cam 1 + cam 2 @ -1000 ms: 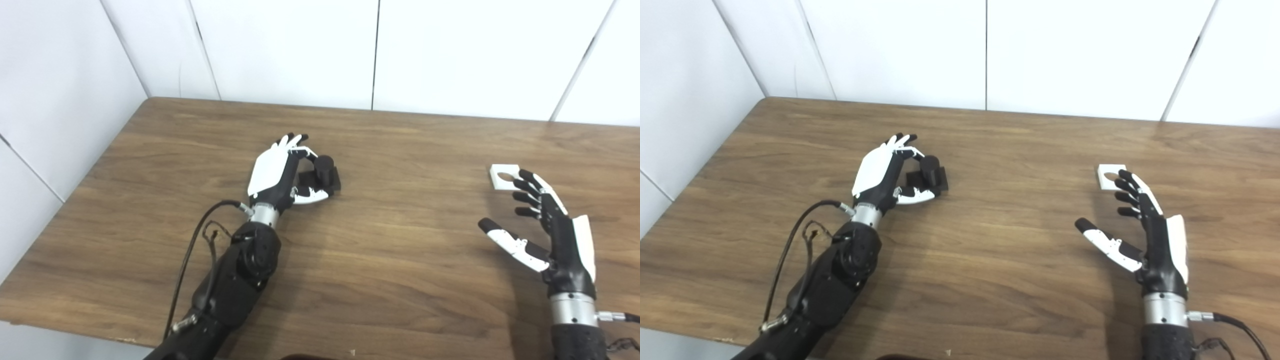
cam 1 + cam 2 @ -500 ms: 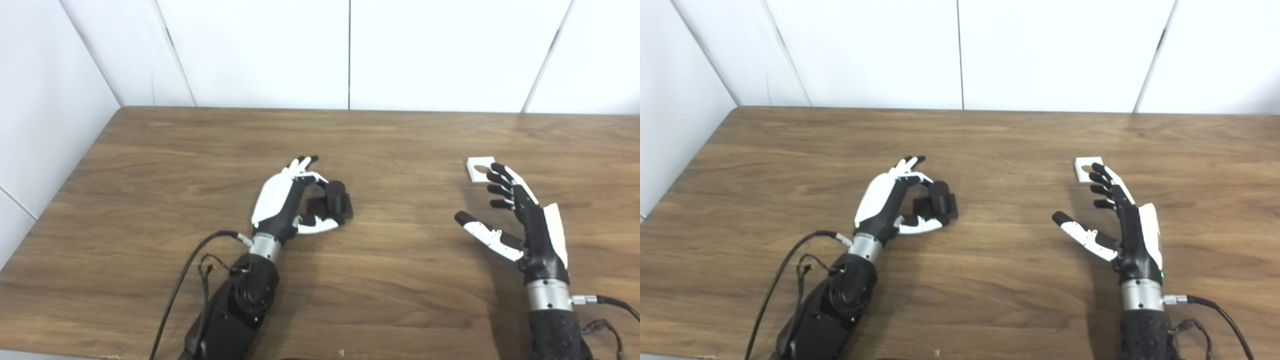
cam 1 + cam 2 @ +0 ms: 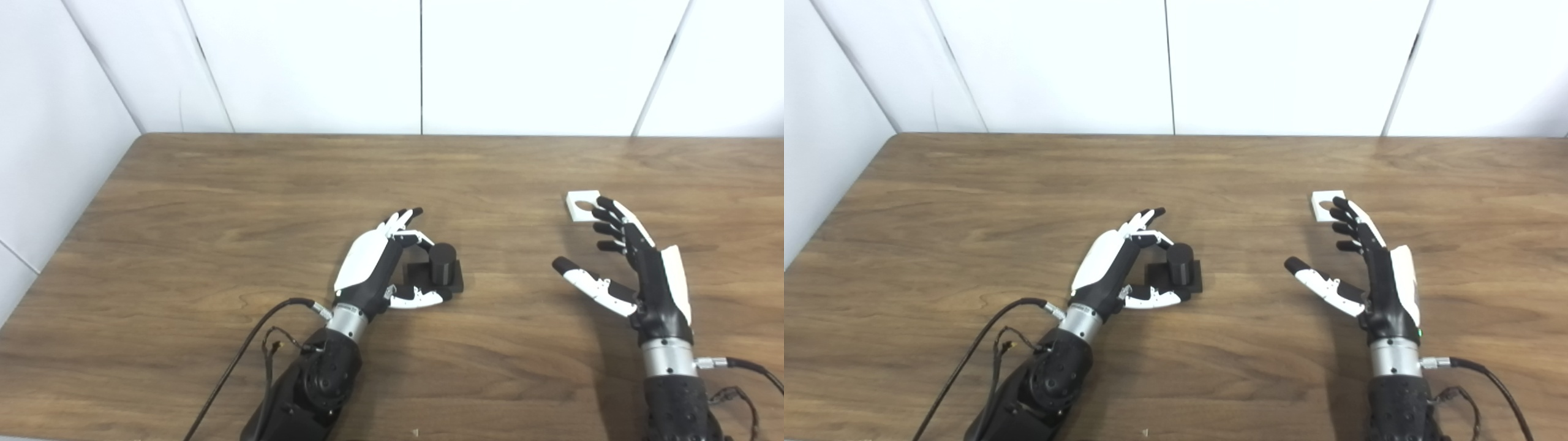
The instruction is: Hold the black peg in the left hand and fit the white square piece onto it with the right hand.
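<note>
- The black peg, upright on its square base, sits inside the curl of your left hand, fingers above it and thumb below. Whether they are truly clamped on it, I cannot tell.
- Against the earlier frames the view has swung; the peg looks no more lifted than before.
- The white square piece lies on the table at the fingertips of your right hand, which is spread open as before, holding nothing; the pickup remains to do.
</note>
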Robot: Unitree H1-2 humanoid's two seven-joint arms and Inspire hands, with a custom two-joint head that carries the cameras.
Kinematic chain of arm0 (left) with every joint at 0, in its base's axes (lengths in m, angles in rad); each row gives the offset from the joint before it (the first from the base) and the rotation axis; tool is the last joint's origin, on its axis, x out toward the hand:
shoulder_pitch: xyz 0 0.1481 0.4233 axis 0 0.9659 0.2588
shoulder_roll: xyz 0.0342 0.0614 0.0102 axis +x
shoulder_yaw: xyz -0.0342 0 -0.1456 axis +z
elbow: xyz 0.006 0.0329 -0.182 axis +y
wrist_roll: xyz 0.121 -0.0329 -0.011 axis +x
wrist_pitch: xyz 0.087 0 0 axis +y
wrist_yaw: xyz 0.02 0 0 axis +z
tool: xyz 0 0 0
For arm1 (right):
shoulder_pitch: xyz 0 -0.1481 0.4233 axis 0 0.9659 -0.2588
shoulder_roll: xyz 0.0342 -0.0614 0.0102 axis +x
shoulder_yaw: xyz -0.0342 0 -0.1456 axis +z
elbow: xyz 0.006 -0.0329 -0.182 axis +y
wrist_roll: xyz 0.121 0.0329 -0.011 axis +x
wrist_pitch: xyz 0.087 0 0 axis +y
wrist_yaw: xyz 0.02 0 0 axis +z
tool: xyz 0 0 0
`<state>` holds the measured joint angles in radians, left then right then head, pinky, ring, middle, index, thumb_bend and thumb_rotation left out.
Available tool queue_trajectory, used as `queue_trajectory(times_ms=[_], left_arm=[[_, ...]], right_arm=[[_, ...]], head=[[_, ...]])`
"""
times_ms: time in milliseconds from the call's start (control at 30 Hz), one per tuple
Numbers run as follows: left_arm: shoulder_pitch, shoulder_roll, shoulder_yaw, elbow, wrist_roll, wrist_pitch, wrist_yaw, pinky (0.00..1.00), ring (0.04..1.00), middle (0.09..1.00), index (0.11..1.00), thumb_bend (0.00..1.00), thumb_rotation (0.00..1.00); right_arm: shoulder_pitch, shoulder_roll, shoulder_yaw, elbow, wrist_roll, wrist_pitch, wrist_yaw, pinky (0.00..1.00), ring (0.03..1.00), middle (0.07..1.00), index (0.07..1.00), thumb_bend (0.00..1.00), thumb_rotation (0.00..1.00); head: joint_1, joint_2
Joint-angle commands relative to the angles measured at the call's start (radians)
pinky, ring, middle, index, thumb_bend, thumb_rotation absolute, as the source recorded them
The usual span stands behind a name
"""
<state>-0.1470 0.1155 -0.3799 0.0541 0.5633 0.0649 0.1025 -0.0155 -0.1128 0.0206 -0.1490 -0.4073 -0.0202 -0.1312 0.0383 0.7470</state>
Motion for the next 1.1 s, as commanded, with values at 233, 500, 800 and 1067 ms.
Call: queue_trajectory(times_ms=[233, 500, 800, 1067], left_arm=[[0.047, -0.018, -0.031, 0.019, 0.05, 0.003, -0.006, 1.0, 1.0, 0.971, 0.491, 0.52, 0.09], [0.057, 0.014, 0.011, 0.012, -0.001, -0.003, -0.046, 1.0, 1.0, 0.972, 0.491, 0.52, 0.09], [0.049, 0.017, 0.012, 0.026, 0.001, -0.018, -0.058, 1.0, 1.0, 0.973, 0.492, 0.52, 0.09], [0.041, 0.009, 0.006, 0.047, 0.013, -0.032, -0.049, 1.0, 1.0, 0.975, 0.491, 0.52, 0.09]], right_arm=[[-0.017, -0.009, -0.011, -0.054, 0.003, -0.016, -0.001, 0.72, 0.795, 0.827, 0.863, 0.7, 0.44], [-0.029, -0.001, 0.015, -0.066, -0.07, 0.005, -0.002, 0.72, 0.802, 0.832, 0.861, 0.7, 0.42], [-0.122, -0.083, -0.004, -0.086, -0.099, 0.061, 0.061, 0.71, 0.804, 0.847, 0.821, 0.69, 0.33], [-0.292, -0.333, 0.004, -0.001, -0.114, 0.028, 0.195, 0.7, 0.806, 0.847, 0.817, 0.68, 0.26]], head=[[-0.121, -0.002], [-0.292, -0.054], [-0.291, -0.058], [-0.291, -0.069]])
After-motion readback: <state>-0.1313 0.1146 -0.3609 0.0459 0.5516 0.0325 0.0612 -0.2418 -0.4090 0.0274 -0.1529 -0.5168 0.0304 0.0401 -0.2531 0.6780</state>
